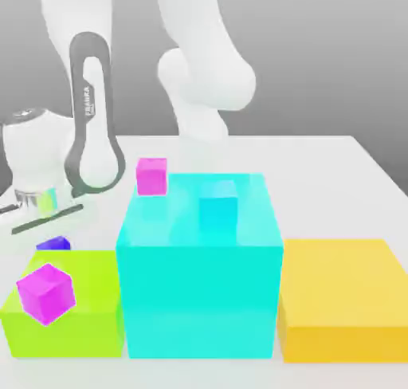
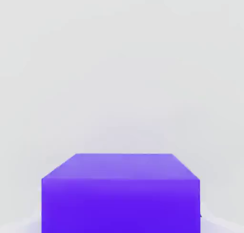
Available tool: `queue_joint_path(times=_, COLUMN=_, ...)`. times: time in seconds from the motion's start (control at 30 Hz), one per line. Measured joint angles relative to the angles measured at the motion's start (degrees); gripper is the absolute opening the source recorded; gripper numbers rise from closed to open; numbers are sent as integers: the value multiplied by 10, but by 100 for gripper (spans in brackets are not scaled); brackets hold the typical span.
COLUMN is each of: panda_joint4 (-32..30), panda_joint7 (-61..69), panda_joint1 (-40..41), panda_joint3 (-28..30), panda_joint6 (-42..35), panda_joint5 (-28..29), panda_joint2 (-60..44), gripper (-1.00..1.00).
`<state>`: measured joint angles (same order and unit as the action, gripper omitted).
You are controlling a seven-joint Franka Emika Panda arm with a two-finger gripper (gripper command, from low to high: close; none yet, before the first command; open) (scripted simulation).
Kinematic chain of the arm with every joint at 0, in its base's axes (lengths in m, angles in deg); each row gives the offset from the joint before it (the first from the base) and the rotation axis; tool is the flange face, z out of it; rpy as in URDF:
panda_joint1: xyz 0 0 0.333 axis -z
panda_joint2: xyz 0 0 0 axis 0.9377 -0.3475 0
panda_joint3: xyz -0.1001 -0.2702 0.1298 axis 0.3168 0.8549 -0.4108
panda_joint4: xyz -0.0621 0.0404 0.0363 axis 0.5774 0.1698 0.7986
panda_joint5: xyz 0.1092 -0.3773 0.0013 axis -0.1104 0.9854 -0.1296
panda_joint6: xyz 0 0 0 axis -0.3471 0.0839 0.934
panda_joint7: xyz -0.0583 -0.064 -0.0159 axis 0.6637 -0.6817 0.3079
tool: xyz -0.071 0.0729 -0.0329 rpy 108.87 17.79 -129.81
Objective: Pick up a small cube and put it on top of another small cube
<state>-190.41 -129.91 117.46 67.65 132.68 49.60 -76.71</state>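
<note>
Robot arm (image 1: pixel 96 112) at the exterior view's left, bent downward behind a lime-green block (image 1: pixel 68 280), with its gripper (image 1: pixel 52 237) low. Pinches a blue cube (image 2: pixel 121 203) between closed fingers. Carries the word "FRANKA" lengthwise on the pale strip inside a dark gray panel (image 1: pixel 77 132), beside smaller, unreadable print. Shows deep violet-blue on the cube's near face in the hand view, with a paler top and straight, crisp edges; peeks just past the block's far edge in the exterior view, partly hidden.
</note>
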Motion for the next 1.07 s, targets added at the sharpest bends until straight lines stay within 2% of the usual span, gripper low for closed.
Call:
queue_joint_path(times=0.17, panda_joint4=-16, panda_joint7=-40, panda_joint1=-11, panda_joint3=22, panda_joint6=-71, panda_joint5=54, panda_joint2=86, gripper=-100)
queue_joint_path(times=0.33, panda_joint4=61, panda_joint7=24, panda_joint1=-50, panda_joint3=3, panda_joint6=-164, panda_joint5=118, panda_joint2=105, gripper=-100)
queue_joint_path(times=0.5, panda_joint4=126, panda_joint7=150, panda_joint1=-85, panda_joint3=-27, panda_joint6=-245, panda_joint5=102, panda_joint2=121, gripper=-100)
queue_joint_path(times=0.77, panda_joint4=217, panda_joint7=349, panda_joint1=-186, panda_joint3=-66, panda_joint6=-367, panda_joint5=64, panda_joint2=149, gripper=-100)
queue_joint_path(times=0.83, panda_joint4=225, panda_joint7=378, panda_joint1=-196, panda_joint3=-69, panda_joint6=-365, panda_joint5=61, panda_joint2=139, gripper=-100)
queue_joint_path(times=0.9, panda_joint4=217, panda_joint7=384, panda_joint1=-198, panda_joint3=-68, panda_joint6=-328, panda_joint5=61, panda_joint2=110, gripper=-100)
queue_joint_path(times=0.93, panda_joint4=211, panda_joint7=385, panda_joint1=-199, panda_joint3=-68, panda_joint6=-307, panda_joint5=62, panda_joint2=94, gripper=100)
queue_joint_path(times=1.07, panda_joint4=211, panda_joint7=385, panda_joint1=-198, panda_joint3=-68, panda_joint6=-307, panda_joint5=62, panda_joint2=94, gripper=100)
